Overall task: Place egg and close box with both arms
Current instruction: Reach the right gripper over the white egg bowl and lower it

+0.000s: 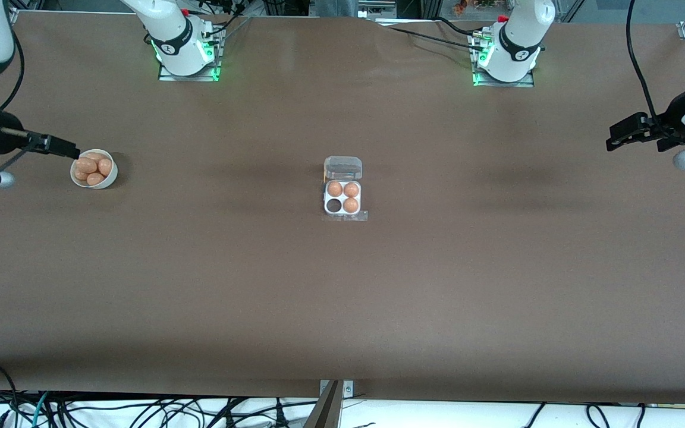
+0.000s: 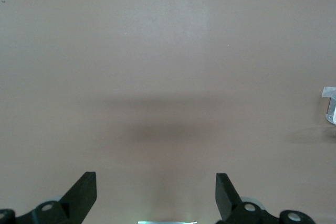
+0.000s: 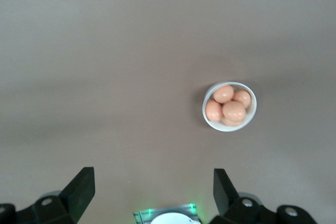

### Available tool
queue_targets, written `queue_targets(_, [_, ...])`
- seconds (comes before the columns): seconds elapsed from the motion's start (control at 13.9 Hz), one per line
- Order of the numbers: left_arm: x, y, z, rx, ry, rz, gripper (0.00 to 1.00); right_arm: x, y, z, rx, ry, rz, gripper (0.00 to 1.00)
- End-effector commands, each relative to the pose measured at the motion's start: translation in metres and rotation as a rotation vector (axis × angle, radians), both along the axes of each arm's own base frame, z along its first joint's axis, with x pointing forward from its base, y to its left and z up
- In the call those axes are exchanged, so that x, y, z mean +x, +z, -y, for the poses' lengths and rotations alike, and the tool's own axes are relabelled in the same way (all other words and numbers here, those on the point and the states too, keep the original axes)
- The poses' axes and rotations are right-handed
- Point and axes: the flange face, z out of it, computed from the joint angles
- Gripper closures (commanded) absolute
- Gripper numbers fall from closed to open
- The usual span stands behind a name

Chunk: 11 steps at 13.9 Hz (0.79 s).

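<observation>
Item 1, egg carton (image 1: pixel 342 196): centre of the front frame, on the brown bench (image 1: pixel 342 297). White four-cell tray, clear hinged lid (image 1: pixel 343 167) open and lying flat above the tray in the frame, front tab at the tray's lower edge. Three cells hold orange-brown eggs; the lower-left cell (image 1: pixel 334 205) is empty. A sliver of the carton shows at the right edge of the left wrist frame.

Item 2, white bowl (image 1: pixel 94 169): left of the front frame, middle height; holds several identical eggs (image 3: pixel 229 107), heaped and touching.

Item 3, right end effector (image 1: pixel 60 147): far left of the front frame, over the bowl's rim area; fingers spread wide, nothing between them.

Item 4, left end effector (image 1: pixel 625 132): far right of the front frame, over bare bench, well apart from the carton; fingers spread, empty. This arm waits.

Handling notes (judged): an egg is light, smooth, rigid and likely brittle or slippery; take the topmost one across its narrow middle, with gentle pressure. The lid is thin, springy plastic; press near the tab edge while the tray is steadied.
</observation>
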Motion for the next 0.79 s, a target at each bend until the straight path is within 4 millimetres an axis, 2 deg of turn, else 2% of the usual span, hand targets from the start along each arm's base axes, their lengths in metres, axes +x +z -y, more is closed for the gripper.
queue_targets(0.0, [0.003,0.006,-0.002,0.0,0.001,0.005,0.0,-0.005,-0.052,0.04,0.024,0.021,-0.092,0.0])
queue_targets(0.29, [0.004,0.005,-0.002,-0.001,0.003,0.003,0.0,-0.034,-0.118,0.077,0.046,0.047,-0.077,0.0])
queue_targets(0.43, [0.003,0.005,0.0,-0.001,0.0,0.002,0.0,-0.056,-0.155,0.103,0.055,0.085,-0.038,0.0])
queue_targets(0.72, [0.004,0.004,0.0,-0.001,-0.002,0.0,0.0,-0.089,-0.205,0.129,0.052,0.162,0.029,0.0])
